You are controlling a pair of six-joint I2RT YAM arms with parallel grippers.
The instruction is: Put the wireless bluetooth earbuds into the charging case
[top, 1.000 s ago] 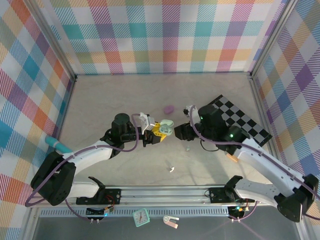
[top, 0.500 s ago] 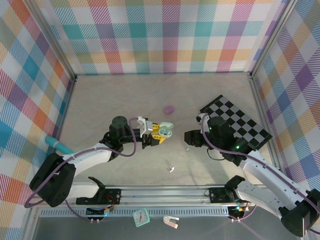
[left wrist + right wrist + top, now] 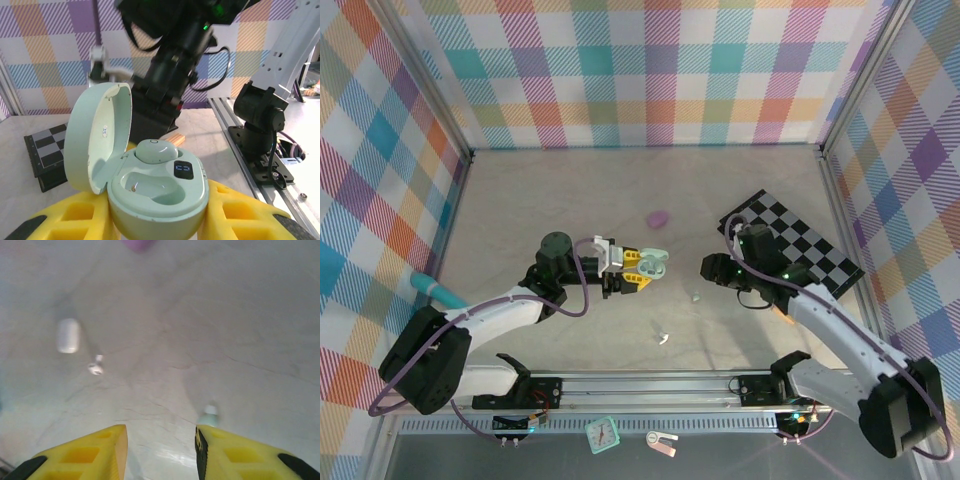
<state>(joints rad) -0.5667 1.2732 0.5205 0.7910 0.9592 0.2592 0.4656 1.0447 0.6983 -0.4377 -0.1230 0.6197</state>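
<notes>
- The left tool [image 3: 642,270] is closed on the mint-green pebble-shaped charging case [image 3: 654,261]. Its yellow fingers [image 3: 75,215] press the lower body from both sides, above the pale tabletop [image 3: 540,190].
- The case is open, with its hollow face turned up towards the left wrist camera. Its lid [image 3: 97,135] stands upright on the left-hand side.
- One mint-green earbud [image 3: 155,150] sits in the far socket, and the near socket is bare.
- A small white earbud [image 3: 663,339] lies on the tabletop, nearer the arm bases.
- A pale purple pebble-shaped thing [image 3: 658,216] lies farther back.
- A loose mint-green earbud [image 3: 695,296] lies on the tabletop, well below the right tool [image 3: 160,447]. Its paler end points away from that tool.
- The right tool is partly open, holding nothing and pointing leftwards towards the case.
- A black-and-white checkered mat [image 3: 800,245] lies flat behind it.
</notes>
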